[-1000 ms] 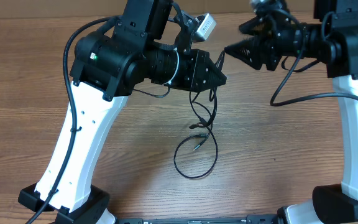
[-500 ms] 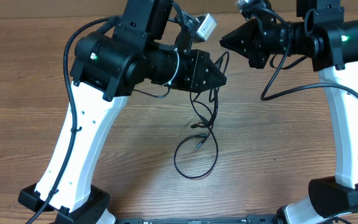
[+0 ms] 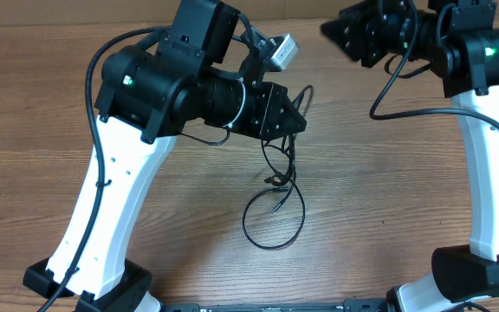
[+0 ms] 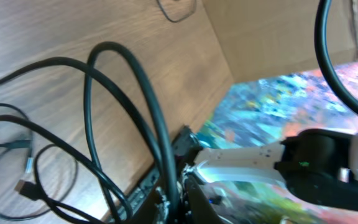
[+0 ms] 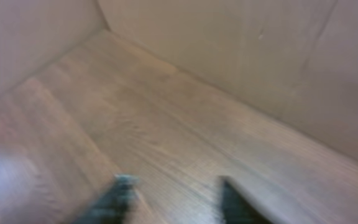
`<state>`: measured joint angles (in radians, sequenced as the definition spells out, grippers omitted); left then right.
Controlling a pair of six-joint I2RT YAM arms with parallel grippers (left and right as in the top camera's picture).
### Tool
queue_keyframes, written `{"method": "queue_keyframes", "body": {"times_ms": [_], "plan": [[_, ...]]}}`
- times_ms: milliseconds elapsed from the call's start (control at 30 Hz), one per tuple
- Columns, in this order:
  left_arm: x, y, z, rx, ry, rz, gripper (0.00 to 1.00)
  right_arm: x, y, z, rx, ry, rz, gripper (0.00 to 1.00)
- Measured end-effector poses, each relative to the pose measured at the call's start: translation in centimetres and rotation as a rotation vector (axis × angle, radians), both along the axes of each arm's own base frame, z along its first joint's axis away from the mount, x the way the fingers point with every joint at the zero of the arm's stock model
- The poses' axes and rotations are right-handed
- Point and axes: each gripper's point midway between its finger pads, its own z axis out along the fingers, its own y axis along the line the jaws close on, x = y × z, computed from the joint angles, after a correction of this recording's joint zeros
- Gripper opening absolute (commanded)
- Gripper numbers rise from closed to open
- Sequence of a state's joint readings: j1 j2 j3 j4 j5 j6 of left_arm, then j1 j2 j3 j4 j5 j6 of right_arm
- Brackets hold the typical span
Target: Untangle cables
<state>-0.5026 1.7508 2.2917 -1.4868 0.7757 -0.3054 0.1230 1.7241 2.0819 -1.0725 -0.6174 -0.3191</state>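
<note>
The wooden worktop point(image 3: 379, 199) spreads under both white-and-black arms. The left arm point(image 3: 111, 199) leans across the middle, while the right arm point(image 3: 492, 165) stands at the right edge with its head up at the far side. The left claw point(image 3: 294, 121) is clenched on the cables point(image 3: 277, 180). Their thin black strands hang from its tip and end in a loop lying on the worktop, small plug ends near the crossing. The right claw point(image 5: 173, 199) is released, its blurred fingertips point(image 5: 114, 196) parted over the wood, well apart from the cables.
</note>
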Motion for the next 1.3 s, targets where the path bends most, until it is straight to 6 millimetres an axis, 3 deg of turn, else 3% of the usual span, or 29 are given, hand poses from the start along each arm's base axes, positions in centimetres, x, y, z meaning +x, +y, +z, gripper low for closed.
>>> {"method": "queue_keyframes", "body": {"times_ms": [267,600,767,1000,1167,1300], "plan": [[2.0,2.4,0.2,0.075,-0.111,0.111,0.11,-4.5,1.1,-2.6,-0.066,0.063,0.224,0.72],[3.1,3.4,0.6,0.062,-0.111,0.162,0.11,-5.9,2.3,-1.6,-0.057,-0.061,0.394,0.72],[3.0,3.4,0.6,0.058,-0.094,0.172,0.14,-6.4,2.1,-2.1,-0.072,-0.04,0.405,0.82],[4.3,5.3,-0.3,0.116,-0.033,0.31,0.1,-5.1,0.5,-3.6,-0.15,0.039,0.269,0.89],[5.1,8.1,-0.6,0.132,0.028,0.416,0.09,-3.4,-3.1,-6.0,-0.242,0.213,-0.039,0.93],[4.4,9.1,-0.6,0.143,0.052,0.435,0.09,-3.7,-5.3,-8.1,-0.262,0.387,-0.245,0.9]]}}
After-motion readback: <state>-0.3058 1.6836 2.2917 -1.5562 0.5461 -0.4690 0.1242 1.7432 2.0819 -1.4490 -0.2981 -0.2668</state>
